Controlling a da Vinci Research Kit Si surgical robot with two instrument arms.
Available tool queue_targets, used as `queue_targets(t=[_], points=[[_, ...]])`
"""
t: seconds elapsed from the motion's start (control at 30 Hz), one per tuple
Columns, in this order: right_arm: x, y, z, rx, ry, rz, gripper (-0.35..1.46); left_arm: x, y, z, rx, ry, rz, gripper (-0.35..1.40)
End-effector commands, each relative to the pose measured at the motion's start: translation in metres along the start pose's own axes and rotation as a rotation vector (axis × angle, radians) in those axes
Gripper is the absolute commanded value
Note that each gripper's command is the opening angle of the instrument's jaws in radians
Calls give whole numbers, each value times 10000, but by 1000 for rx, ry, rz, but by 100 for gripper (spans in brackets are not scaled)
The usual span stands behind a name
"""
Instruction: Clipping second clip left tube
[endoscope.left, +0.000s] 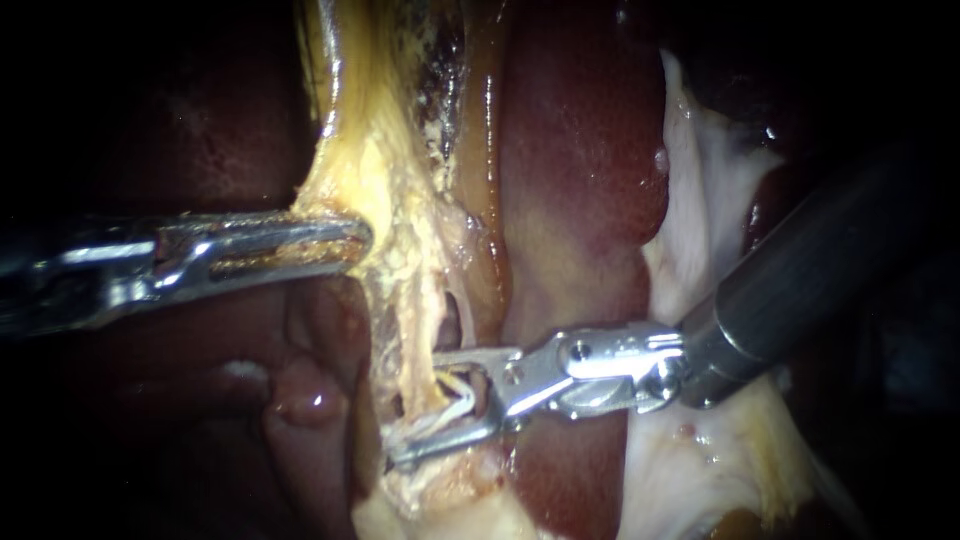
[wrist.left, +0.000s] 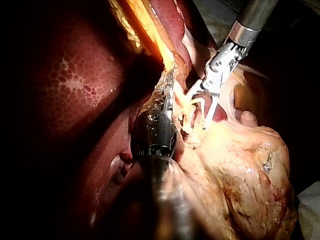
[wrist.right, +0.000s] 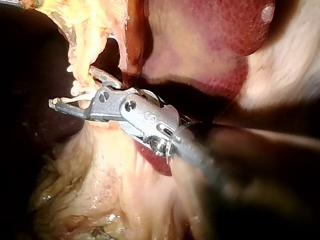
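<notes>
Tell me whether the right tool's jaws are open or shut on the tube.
Open. The right tool shows a clear gap between its jaws, which straddle the pale tube without clamping it.

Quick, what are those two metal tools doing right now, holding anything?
Left instrument: shut on the yellowish tissue.
Right instrument: open, straddling the pale tube, not clamped on it.

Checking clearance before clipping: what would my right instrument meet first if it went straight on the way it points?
The pale tube, which already lies between the right instrument's open jaws. Past it sits dark red tissue, though how far behind is unclear.
</notes>
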Motion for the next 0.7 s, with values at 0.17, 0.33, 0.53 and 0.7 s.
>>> queue_targets(t=[0.17,0.33,0.53,0.7], points=[[0,0,5,9,-2,4,40,0,0,2,-1,0,0,-35],[-5,3,1,-2,-5,97,-32,0,1,3,-1,0,0,-35],[-11,11,-4,-51,-40,135,-35,0,1,3,-1,0,0,-35],[-12,11,-4,-50,-40,135,-35,1,2,4,-1,0,0,-35]])
